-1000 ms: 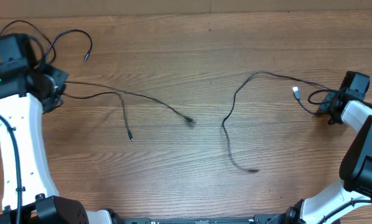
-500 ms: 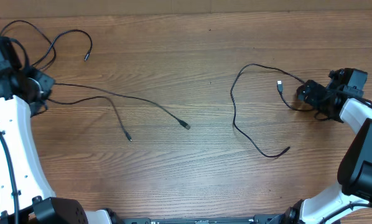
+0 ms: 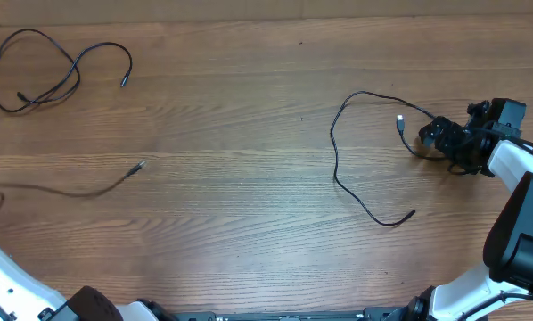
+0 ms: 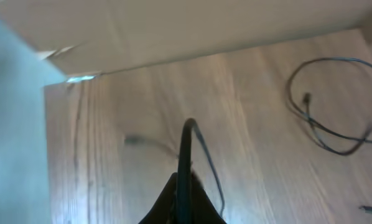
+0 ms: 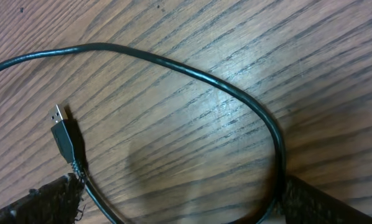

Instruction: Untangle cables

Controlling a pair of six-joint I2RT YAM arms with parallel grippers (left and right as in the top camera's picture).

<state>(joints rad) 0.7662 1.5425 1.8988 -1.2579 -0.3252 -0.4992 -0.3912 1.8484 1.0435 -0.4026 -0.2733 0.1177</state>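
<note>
parking near-left cable [image 4: 185, 155] next: left fingers [image 4: 166, 205] clamped on it, release well apart from far looped cable [image 3: 35, 76]. right fingers [image 5: 49, 199] apart, straddling usb cable [image 5: 192, 71].

Just had a brown wood-grain table [image 3: 249, 232] filling the overhead frame. Showed a plain tan panel [image 4: 173, 31] across the top of the left wrist view, blurry grey-blue patch [image 4: 12, 124] down its left side.
</note>
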